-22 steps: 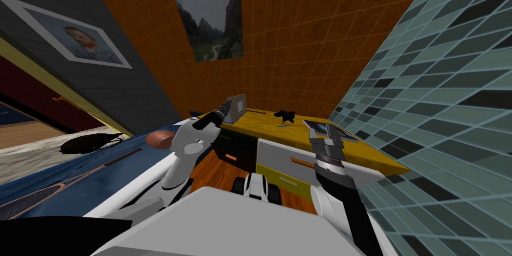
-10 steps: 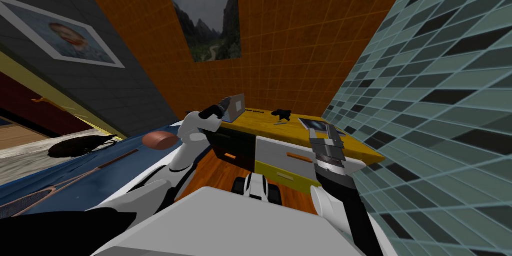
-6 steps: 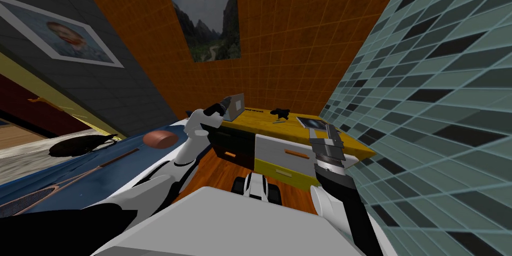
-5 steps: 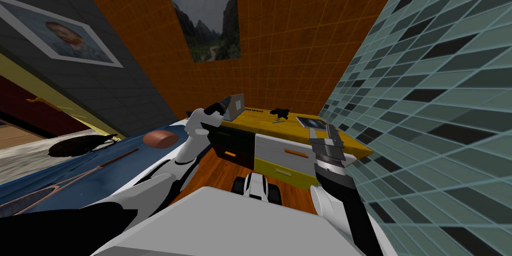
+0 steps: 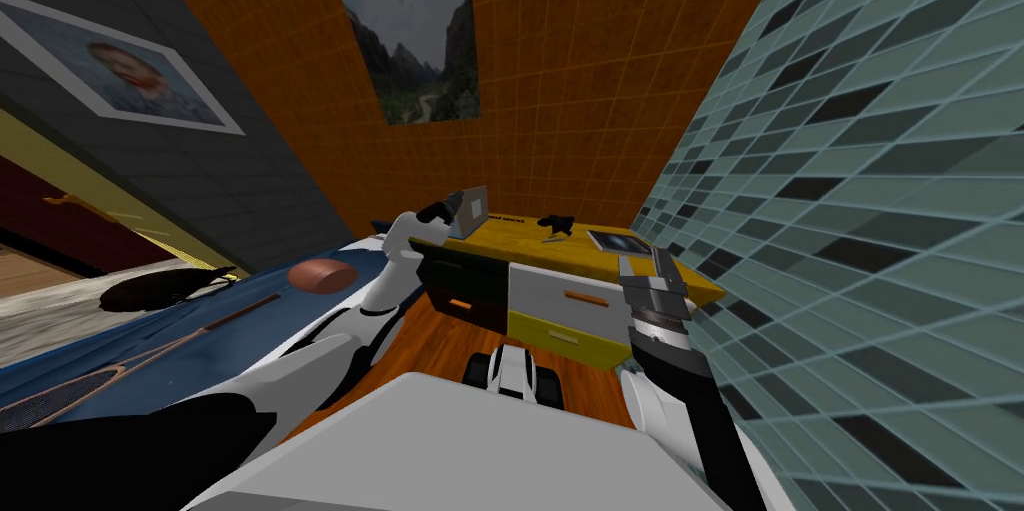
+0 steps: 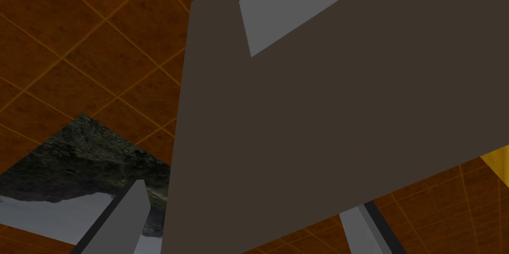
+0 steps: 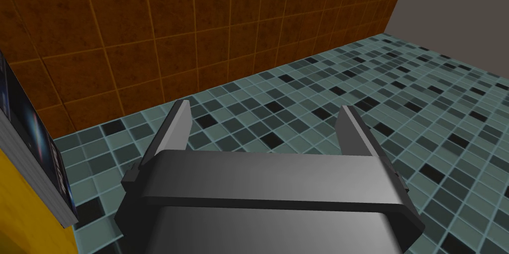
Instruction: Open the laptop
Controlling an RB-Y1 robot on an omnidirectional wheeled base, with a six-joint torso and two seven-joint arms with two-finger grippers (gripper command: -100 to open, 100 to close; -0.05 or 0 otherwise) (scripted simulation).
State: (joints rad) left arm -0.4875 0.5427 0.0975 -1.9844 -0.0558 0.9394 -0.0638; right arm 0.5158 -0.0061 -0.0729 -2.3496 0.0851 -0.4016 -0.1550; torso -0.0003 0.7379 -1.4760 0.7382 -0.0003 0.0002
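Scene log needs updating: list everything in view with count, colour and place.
laptop: one, grey, lid partly raised, left end of desk
desk: one, yellow top, grey, yellow and black drawer fronts, against orange wall
black object: one, mid desk
book: one, dark cover, right end of desk
landscape picture: one, on orange wall
portrait: one, on dark grey wall
rounded object: one, brown, on blue surface left of desk
left gripper: one, open, at the laptop lid
right gripper: one, open, by desk's right end

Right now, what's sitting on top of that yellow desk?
A laptop, a small black object and a flat book sit on the desk. The laptop's raised lid hides its keyboard.
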